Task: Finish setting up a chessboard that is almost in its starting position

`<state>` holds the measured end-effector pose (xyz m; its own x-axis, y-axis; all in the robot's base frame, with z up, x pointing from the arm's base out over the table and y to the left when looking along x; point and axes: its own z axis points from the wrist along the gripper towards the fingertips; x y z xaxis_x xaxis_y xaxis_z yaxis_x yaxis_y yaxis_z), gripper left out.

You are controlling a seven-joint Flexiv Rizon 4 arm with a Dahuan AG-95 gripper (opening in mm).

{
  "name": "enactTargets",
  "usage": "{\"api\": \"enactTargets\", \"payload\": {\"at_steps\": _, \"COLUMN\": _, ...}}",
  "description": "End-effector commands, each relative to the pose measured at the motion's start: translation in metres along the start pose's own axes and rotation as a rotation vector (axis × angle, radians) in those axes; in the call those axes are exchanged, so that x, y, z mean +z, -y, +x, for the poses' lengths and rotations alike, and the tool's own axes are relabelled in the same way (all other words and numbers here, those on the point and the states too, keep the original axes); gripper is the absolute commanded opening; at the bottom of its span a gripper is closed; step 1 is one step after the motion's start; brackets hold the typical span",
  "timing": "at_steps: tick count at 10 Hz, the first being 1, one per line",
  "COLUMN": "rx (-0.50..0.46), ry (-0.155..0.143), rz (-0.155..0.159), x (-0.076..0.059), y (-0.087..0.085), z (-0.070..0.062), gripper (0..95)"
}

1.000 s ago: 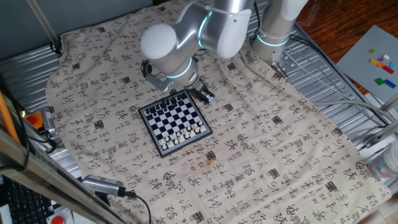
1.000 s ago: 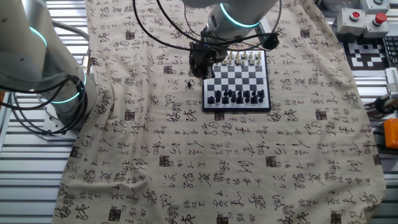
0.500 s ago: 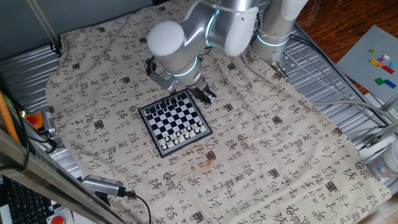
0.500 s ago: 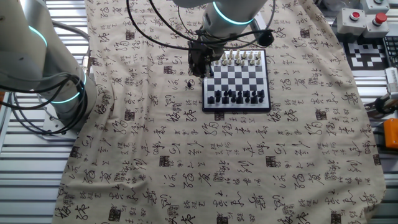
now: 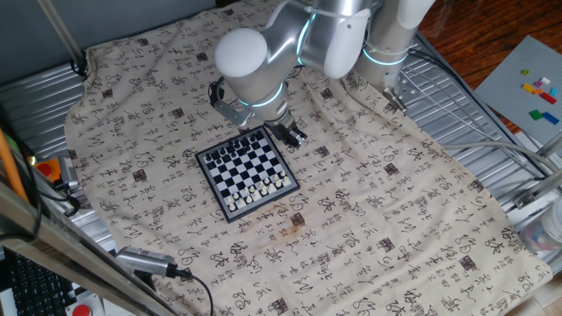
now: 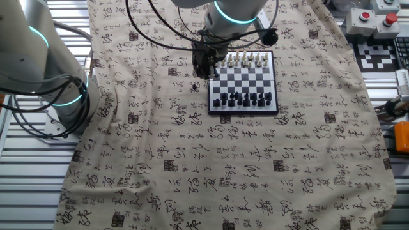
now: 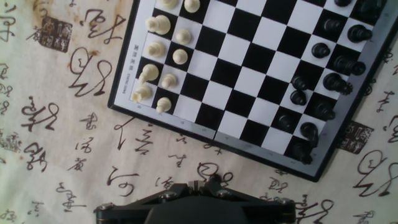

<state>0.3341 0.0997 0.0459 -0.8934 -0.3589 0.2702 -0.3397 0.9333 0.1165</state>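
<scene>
**Edge hover**

On the cream calligraphy-printed cloth [image 5: 395, 219], the silver arm [image 5: 255, 61] leans over the black-and-white chessboard [image 5: 247, 172]. Its dark gripper [image 6: 203, 69] hangs off one side edge, jaw gap indiscernible. The white pieces [image 7: 158, 50] and black pieces [image 7: 323, 68] line opposite ends.

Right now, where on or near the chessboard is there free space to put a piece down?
The middle rows of the chessboard, between the white pieces and black pieces, are bare. So is the cloth beside it. Both end rows are crowded.
</scene>
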Motion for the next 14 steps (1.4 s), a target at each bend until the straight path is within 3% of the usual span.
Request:
{"api": "enactTargets", "payload": {"at_steps": 1, "rx": 0.000, "ry": 0.007, "rz": -0.002, "x": 0.0015, "y": 0.0005, "z": -0.0018, "gripper": 0.0}}
{"api": "enactTargets", "payload": {"at_steps": 9, "rx": -0.002, "ry": -0.001, "rz": 0.001, "x": -0.0014, "y": 0.0074, "z": -0.0004, "gripper": 0.0}}
{"api": "enactTargets", "payload": {"at_steps": 14, "rx": 0.070, "ry": -0.008, "rz": 0.009, "x": 0.0004, "y": 0.0060, "z": -0.0011, "gripper": 0.0}}
